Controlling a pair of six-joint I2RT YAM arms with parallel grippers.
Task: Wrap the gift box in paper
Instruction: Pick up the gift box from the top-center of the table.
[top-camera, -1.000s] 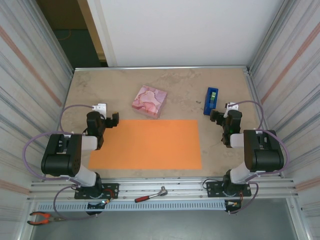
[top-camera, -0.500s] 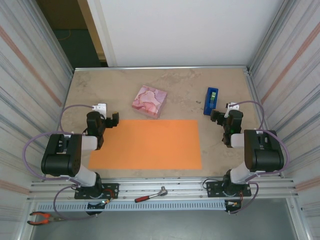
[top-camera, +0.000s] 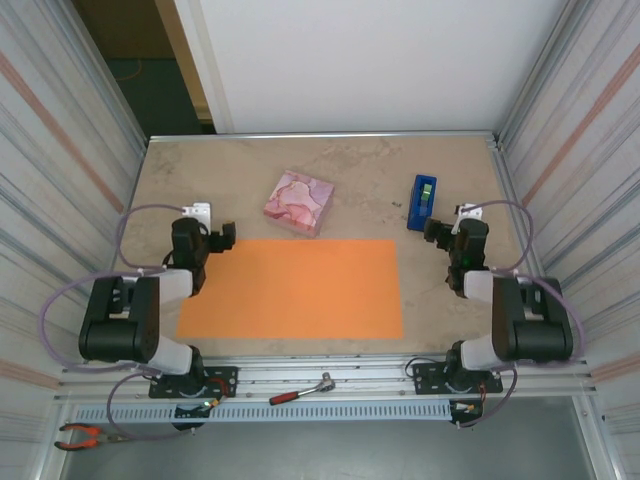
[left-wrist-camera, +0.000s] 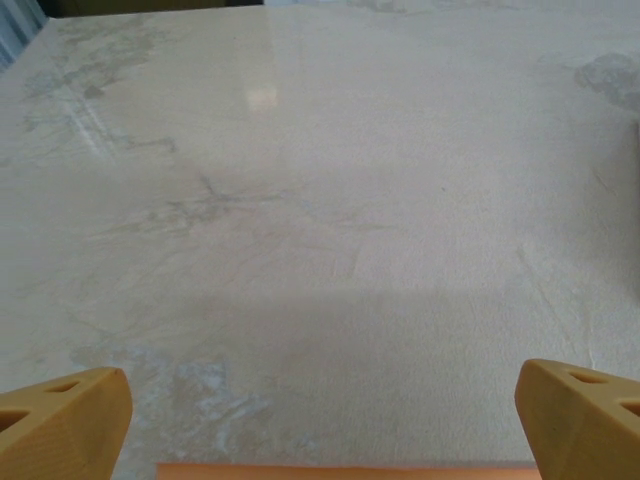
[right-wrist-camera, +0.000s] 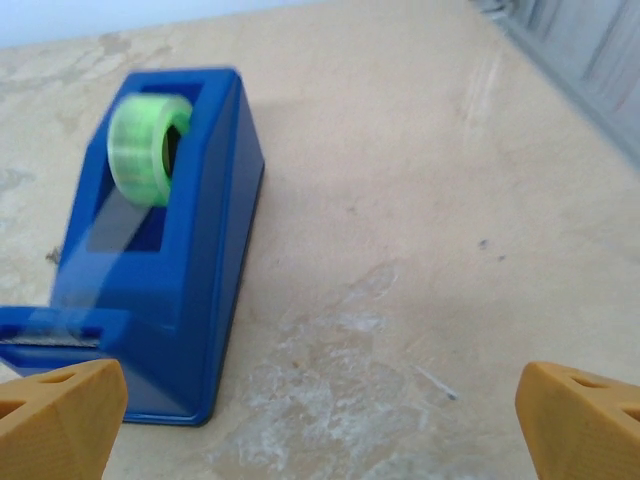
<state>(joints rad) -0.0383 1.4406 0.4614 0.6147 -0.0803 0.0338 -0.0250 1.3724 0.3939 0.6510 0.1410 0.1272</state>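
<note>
Left pincer (top-camera: 212, 240): jaws spread wide with nothing between them. It sits low over bare table, just past the far left corner of the paper.
Left pincer, wrist view (left-wrist-camera: 320, 428): the two yellow fingertips (left-wrist-camera: 60, 420) stand at the lower corners, far apart, with pale marbled table top ahead of them.
Right pincer (top-camera: 452, 235): jaws equally wide and empty, just off the far right corner of the paper.
Right pincer, wrist view (right-wrist-camera: 320, 420): the yellow fingertips (right-wrist-camera: 585, 415) sit at the lower corners, with bare table between them.
Gift box (top-camera: 298, 203): the pink, white and reddish marbled box rests on the table, ahead of the left pincer and off to its right. It is well apart from the right pincer, on that pincer's left.
Box and paper: the box lies just beyond the sheet's far edge. Whether the two touch cannot be told.
Paper (top-camera: 290, 288): the orange sheet lies flat between the two pincers and reaches back toward the arm bases. Its far edge shows as a thin orange strip (left-wrist-camera: 340, 470) just below the left fingertips.
Tape dispenser (top-camera: 423, 202): the blue dispenser stands just ahead of the right pincer, toward its left finger, not touching it.
Dispenser, wrist view (right-wrist-camera: 160, 250): it carries a green tape roll (right-wrist-camera: 148, 148), and its low end points back at the pincer.
Table (top-camera: 370, 175): beige stone-look top.
</note>
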